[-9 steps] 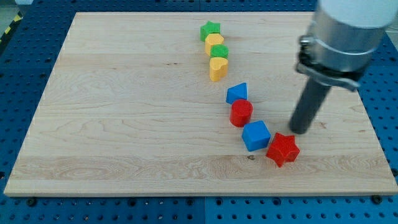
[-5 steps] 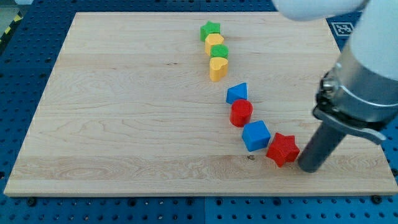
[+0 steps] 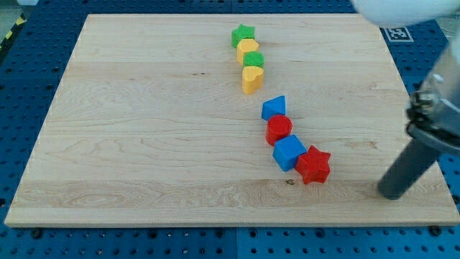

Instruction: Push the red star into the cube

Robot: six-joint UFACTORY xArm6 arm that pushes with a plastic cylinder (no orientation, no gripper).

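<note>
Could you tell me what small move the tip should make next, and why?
Probably none beyond holding off: the red star already touches the blue cube, and my tip sits clear to the view's right of both. At most, a short nudge toward the view's left would press them tighter.

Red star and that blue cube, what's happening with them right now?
The red star sits pressed against the blue cube, which in turn touches the red cylinder. My tip is off to the view's right of the star, clear of every block, near the board's right edge.
</note>
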